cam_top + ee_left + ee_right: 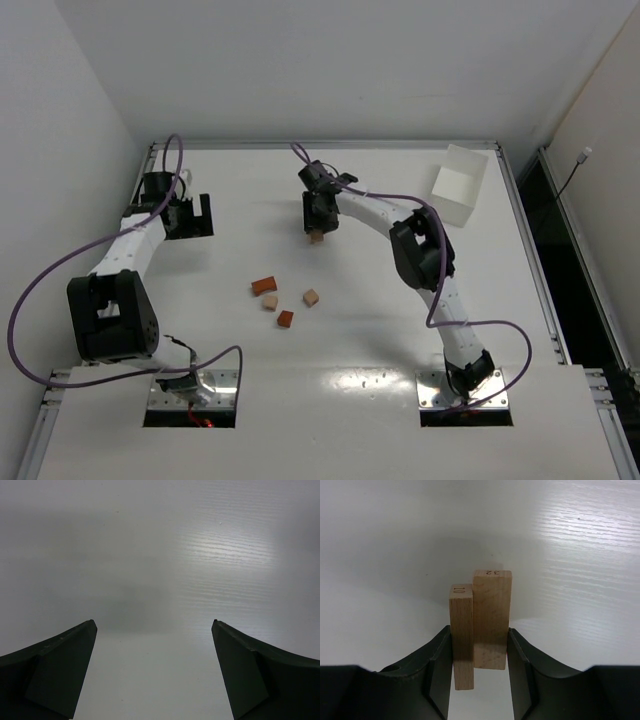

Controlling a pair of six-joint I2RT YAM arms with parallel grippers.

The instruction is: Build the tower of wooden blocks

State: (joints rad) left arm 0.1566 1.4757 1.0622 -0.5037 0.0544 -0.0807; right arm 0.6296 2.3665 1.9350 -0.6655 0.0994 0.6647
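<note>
1. Between the jaws of the right gripper (pixel 479 667) stand two pale bars (pixel 492 620), side by side and touching. The jaws are closed on the pair, one pad on each outer face.
2. Their ends are not level: the bar marked 10 (pixel 461 630) is drawn back toward the wrist more than the bar marked 32 (pixel 492 605).
3. Well apart from these jaws, toward the arm bases, four loose wood blocks (pixel 286 319) lie on the table (pixel 350 340), two reddish and two pale. I see no tower standing yet.
4. I judge this pair is meant as the base. To place it well, lower it straight until both bars rest flat. Then open slowly and evenly, so that neither bar clings to a pad and tips.
5. The left gripper (pixel 155 672) is wide open, with nothing between its jaws.
6. A white box (pixel 460 185) stands well apart from both.
</note>
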